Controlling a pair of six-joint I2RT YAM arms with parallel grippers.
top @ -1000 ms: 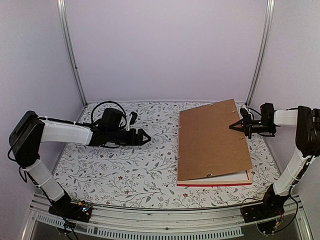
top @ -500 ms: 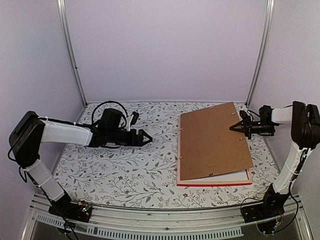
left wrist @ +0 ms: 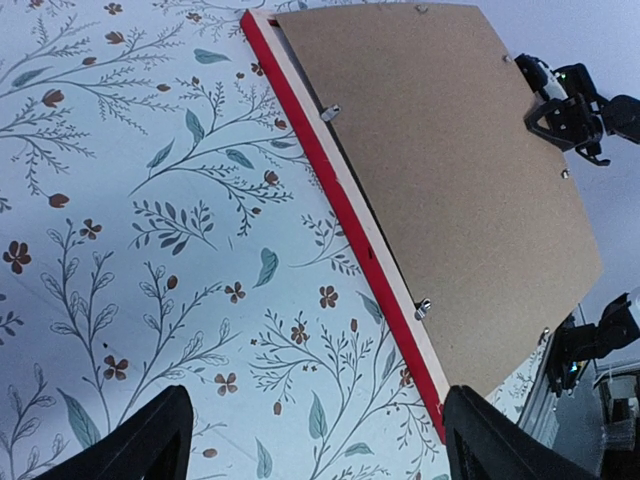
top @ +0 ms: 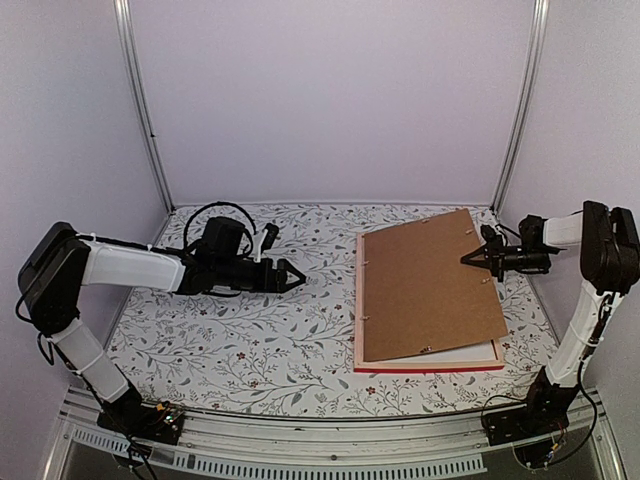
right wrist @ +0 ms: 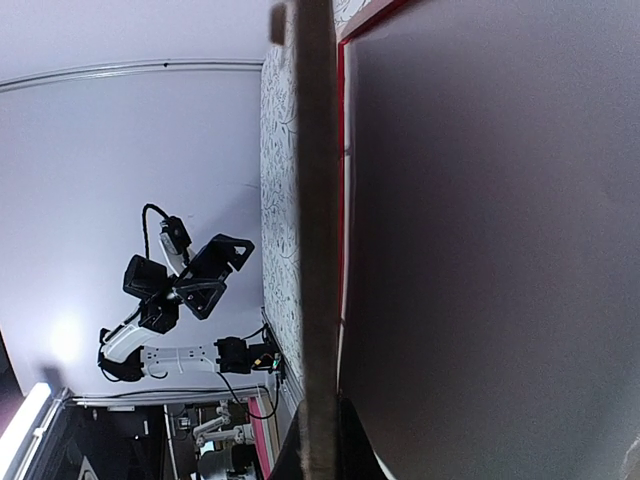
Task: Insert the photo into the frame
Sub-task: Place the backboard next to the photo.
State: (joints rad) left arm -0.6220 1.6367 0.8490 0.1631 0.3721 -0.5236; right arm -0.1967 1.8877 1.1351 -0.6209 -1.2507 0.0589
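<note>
Since the earlier frames, the brown backing board (top: 425, 285) has come down from a raised tilt to sit lower over the frame (top: 430, 369). The right arm has lowered its gripper slightly. The left arm has not shifted.

Findings, near to far:

- The frame lies flat on the right half of the floral table (top: 250, 340), back side up. Its red front face shows only as a thin line along the near edge.
- A white strip (top: 470, 353) shows inside the frame's near edge, below the board. It is possibly the mat; the view is too small to confirm.
- The backing board is tilted over the frame askew, with its near right corner overhanging the frame's right side. In the left wrist view, two small metal clips (left wrist: 422, 308) stand along the frame's left rail, just beside the board's edge.
- The photo is not visible; anything under the board is hidden.
- The left pincer (top: 292, 276) hovers over the middle of the table, well apart from the frame. Its fingers are spread wide and hold nothing.
- The right pincer (top: 468, 257) is at the board's far right edge. The right wrist view shows the board edge-on, running straight into the fingers, which are clamped on it.
- That held edge is still raised clear of the frame.
</note>
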